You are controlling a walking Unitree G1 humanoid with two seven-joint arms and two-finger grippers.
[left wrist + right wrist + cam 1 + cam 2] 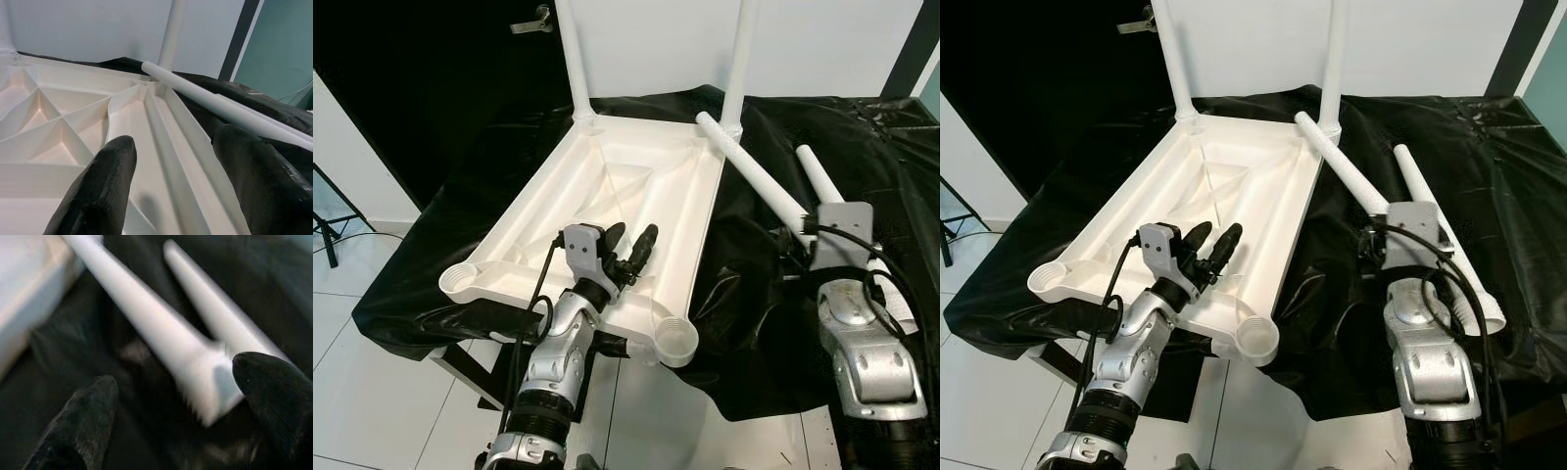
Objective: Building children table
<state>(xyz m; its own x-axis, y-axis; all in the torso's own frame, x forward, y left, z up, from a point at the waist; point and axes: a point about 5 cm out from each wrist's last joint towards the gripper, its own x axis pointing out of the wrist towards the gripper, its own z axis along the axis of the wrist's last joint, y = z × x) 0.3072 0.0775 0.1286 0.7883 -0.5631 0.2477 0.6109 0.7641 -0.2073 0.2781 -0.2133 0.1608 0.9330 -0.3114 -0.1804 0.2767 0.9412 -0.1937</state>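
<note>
A white plastic tabletop (607, 186) lies upside down on a black cloth. Two white legs (573, 59) (739, 59) stand upright in its far corners. The near corner sockets (677, 343) (460, 279) hold nothing. Two loose legs (754, 176) (818, 176) lie side by side on the cloth to the right. My left gripper (634, 231) hovers open over the near ribbed underside, with nothing between its fingers. In the right wrist view, my right gripper (173, 374) is open just above the near ends of the loose legs (146, 313), holding nothing.
The black cloth (862, 137) hangs over the front edge, with white tiled floor (372, 392) below. A dark door (431, 59) stands at the back left and a white wall behind. A black stand leg (328, 230) stands at the far left.
</note>
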